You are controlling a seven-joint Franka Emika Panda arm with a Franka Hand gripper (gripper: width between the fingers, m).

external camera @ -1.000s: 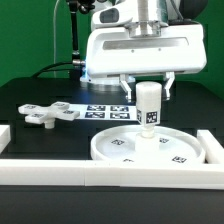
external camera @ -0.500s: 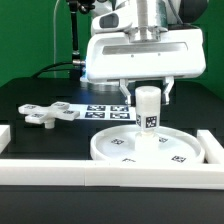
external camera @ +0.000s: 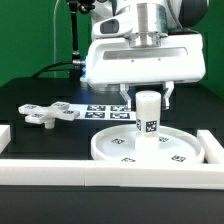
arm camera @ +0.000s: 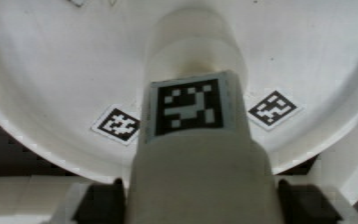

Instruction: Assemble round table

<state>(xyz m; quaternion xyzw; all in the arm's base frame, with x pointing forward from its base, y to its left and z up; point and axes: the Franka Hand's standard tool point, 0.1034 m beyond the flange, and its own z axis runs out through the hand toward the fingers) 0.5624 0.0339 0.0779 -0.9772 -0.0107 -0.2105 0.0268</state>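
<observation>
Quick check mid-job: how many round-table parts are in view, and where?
3. The disc lies in front; the leg stands upright over its middle; the cross-shaped foot lies apart, at the exterior view's left. Others could be hidden behind the arm.

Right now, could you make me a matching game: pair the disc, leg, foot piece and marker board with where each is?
1 round disc
2 leg
3 cross-shaped foot piece
4 marker board

A upright at the disc's middle
B apart, at the exterior view's left
C flat, behind the disc
D flat, under the leg

Pairs: 1-D, 2-A, 3-B, 4-C
</observation>
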